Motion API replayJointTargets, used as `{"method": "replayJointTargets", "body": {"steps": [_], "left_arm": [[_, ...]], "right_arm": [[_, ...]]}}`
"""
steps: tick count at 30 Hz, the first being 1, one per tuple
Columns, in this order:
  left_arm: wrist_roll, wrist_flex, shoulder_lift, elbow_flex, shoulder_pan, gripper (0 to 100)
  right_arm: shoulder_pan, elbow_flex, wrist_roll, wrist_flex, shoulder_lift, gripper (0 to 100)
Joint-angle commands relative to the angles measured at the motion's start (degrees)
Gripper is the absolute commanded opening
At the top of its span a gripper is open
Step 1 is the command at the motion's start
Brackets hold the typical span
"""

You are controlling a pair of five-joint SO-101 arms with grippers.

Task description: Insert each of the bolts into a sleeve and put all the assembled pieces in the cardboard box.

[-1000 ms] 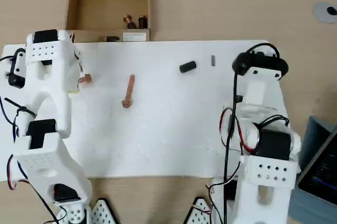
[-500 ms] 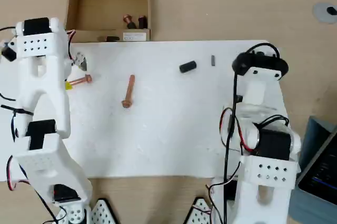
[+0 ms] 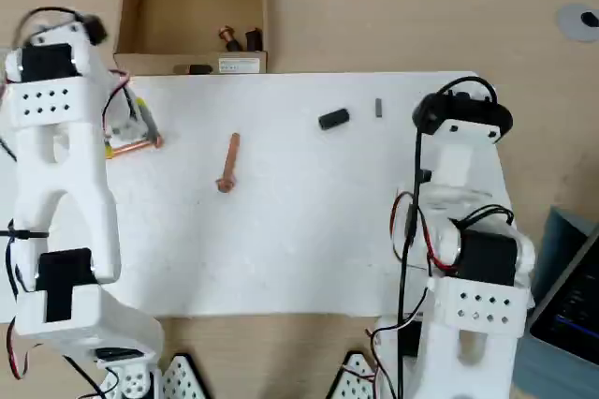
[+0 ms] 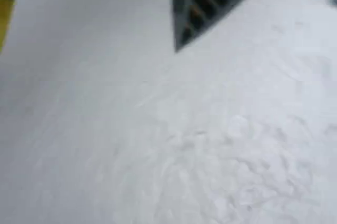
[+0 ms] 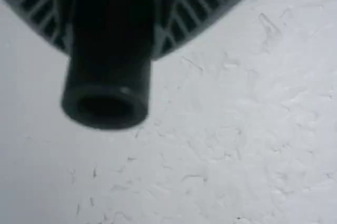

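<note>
A white mat (image 3: pixel 309 230) covers the worktop (image 3: pixel 393 24), with the cardboard box (image 3: pixel 187 6) at its far edge. The left pincer (image 4: pixel 92 29) hangs released beside a copper bolt (image 3: pixel 136 145). The right pincer (image 5: pixel 110 40) is clenched around a black sleeve (image 5: pixel 105 87). A second bolt (image 3: pixel 227 162) and a loose sleeve (image 3: pixel 333 119) lie on the mat.
</note>
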Motion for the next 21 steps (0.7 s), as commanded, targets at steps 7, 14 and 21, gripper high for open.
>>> {"method": "replayJointTargets", "body": {"steps": [7, 14, 21], "left_arm": [[-31.21, 0.53, -0.31, 2.20, -0.53, 22], [-44.66, 0.53, 9.10, -6.15, -0.53, 22], [-54.15, 0.53, 22.55, -21.71, -0.53, 22]], "right_arm": [[0.13, 0.04, -0.09, -0.70, -1.54, 0.9], [0.13, 0.04, -0.09, -0.70, -1.36, 0.9], [0.13, 0.04, 0.00, -0.70, -1.27, 0.9]]}}
